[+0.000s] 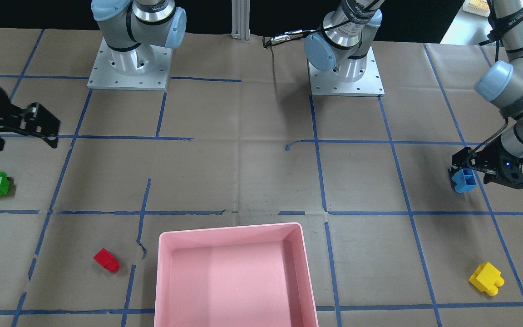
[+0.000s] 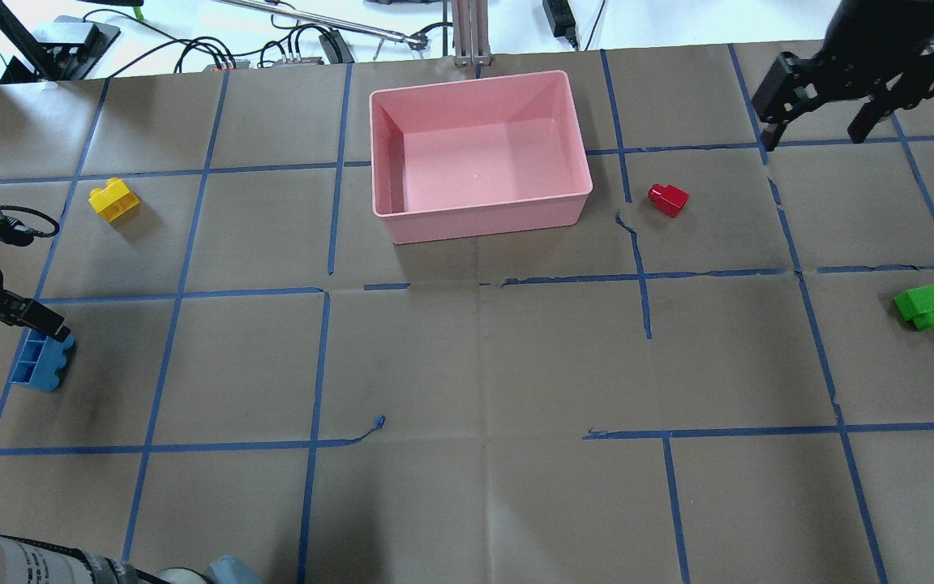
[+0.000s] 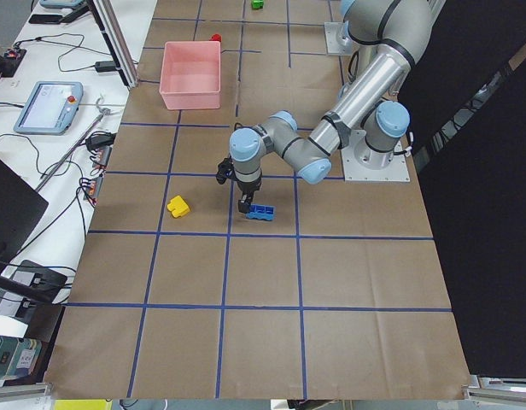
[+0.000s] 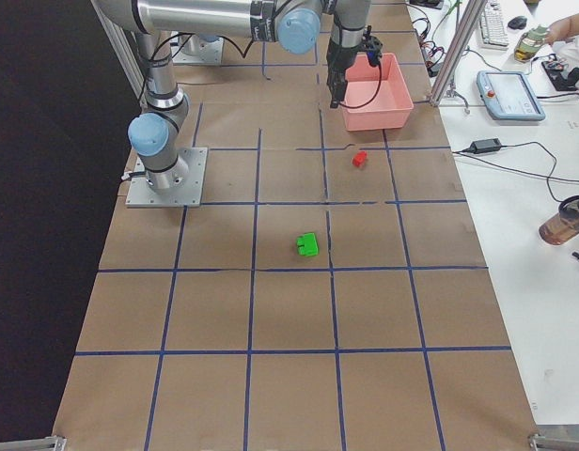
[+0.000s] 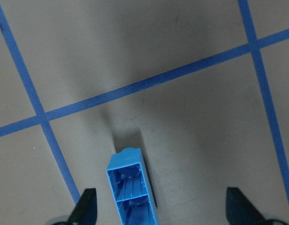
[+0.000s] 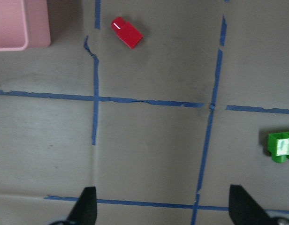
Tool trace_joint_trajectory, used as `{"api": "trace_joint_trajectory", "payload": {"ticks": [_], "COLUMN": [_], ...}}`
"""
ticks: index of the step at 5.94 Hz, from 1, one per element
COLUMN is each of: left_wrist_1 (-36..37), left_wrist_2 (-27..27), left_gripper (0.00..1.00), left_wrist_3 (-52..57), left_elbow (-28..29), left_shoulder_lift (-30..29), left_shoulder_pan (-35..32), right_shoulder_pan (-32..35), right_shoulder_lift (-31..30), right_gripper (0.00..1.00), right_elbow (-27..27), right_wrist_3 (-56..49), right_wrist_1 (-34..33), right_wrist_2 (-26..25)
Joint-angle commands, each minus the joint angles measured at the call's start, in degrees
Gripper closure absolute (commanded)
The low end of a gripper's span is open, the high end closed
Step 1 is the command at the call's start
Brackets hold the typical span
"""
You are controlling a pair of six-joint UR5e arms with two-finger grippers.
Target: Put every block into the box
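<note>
Left gripper (image 5: 159,199) is down low over the left part of the table (image 2: 475,365), its fingers (image 5: 87,205) spread wide apart and holding nothing. Seen from its wrist camera, the blue block (image 2: 39,363) sits between them, closer to one finger than the other and touching neither. It rests on the table with its hollow underside turned up, the cells showing. A little farther out from the robot and slightly to the right, the yellow block (image 2: 113,199) lies by itself inside one square of the blue tape (image 2: 183,243) grid, well apart from the blue one.

Moving right, the pink box (image 2: 483,221) stands in the middle of the table on the far side, a long wall facing the robot. All four blocks lie on the table outside it.

Just to the right of the box, near but not touching, is the red block (image 2: 668,199), beside a torn strip of that tape. Further right and nearer the robot, the green block (image 2: 927,305) sits alone in the right part of the table, well apart from the red one.

Right gripper (image 2: 812,138) hangs above the far right part of the table, beyond the red block. Its two fingers are apart and grip nothing. Its wrist camera looks down on the red block, the green block and one corner of the box.
</note>
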Motion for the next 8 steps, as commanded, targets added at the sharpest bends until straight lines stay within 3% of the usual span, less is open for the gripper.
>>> {"api": "trace_joint_trajectory", "payload": {"ticks": [1, 2, 3, 4, 5, 6, 8], "left_wrist_1": [1.77, 1.77, 1.51, 0.29, -0.95, -6.87, -12.79], "left_wrist_2": [1.33, 1.42, 1.42, 1.25, 0.64, 0.28, -6.64], "left_gripper": [0.22, 0.59, 0.87, 0.99, 1.00, 1.00, 1.00], "left_wrist_3": [0.23, 0.23, 0.23, 0.32, 0.66, 0.49, -0.56], "left_elbow": [-0.96, -0.96, -0.70, 0.08, 1.22, 5.32, 16.74], "left_shoulder_lift": [-2.16, -2.07, -1.90, -1.11, -0.15, 1.86, -0.47], "left_shoulder_pan": [0.68, 0.68, 0.68, 0.33, -1.32, -7.61, -22.54], "right_shoulder_pan": [-11.30, -16.31, -20.36, -21.53, -21.54, -21.63, -22.94], "right_shoulder_lift": [2.74, 4.67, 7.73, 11.07, 13.80, 15.13, 15.41], "right_gripper": [0.00, 0.00, 0.00, 0.00, 0.00, 0.00, 0.00], "right_elbow": [0.06, -0.03, 0.06, 0.67, 3.54, 9.49, 20.31], "right_wrist_3": [-15.16, -24.11, -28.64, -28.33, -27.64, -26.76, -23.60], "right_wrist_1": [-5.12, -9.78, -10.61, -10.70, -16.10, -24.50, -36.75], "right_wrist_2": [-2.21, -3.80, -3.64, -3.73, -3.90, -3.99, -3.99]}}
